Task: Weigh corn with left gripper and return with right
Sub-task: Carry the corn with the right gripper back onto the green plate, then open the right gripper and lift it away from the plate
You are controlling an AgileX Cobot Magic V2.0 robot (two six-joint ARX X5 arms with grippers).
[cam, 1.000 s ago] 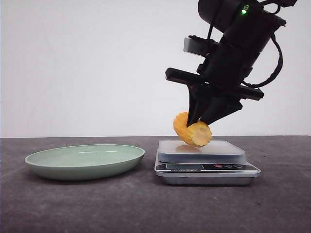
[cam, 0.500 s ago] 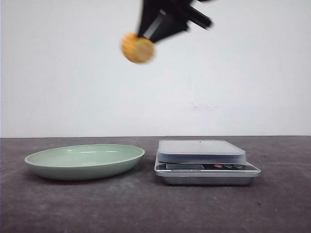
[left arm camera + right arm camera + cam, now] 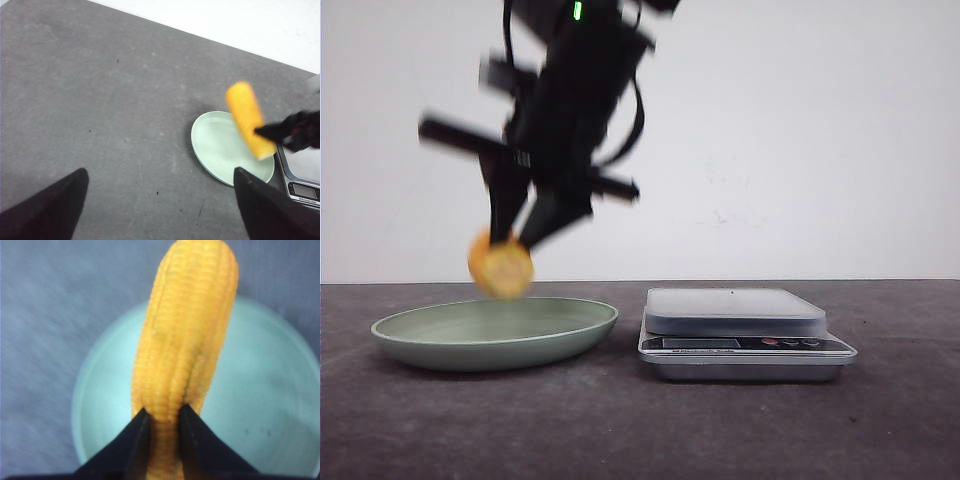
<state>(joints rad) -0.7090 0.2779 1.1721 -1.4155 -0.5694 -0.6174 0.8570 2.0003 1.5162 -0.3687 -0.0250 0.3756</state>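
We see a dark grey, speckled bench (image 3: pixel 620 430) carrying two things. A shallow pale green dish (image 3: pixel 495 333) sits on its left part, and a silver kitchen scale (image 3: pixel 745 335) stands just beside the dish, on the dish's right, apparently not touching it.

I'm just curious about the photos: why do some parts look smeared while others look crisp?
Front view: the right gripper and corn are motion-blurred; the dish and scale are sharp. Right wrist view: corn fairly clear, background streaked. Left wrist view: table sharp, corn slightly soft.

right gripper (image 3: pixel 516 238) pointing down, clamped, left gripper (image 3: pixel 160 200) spread wide
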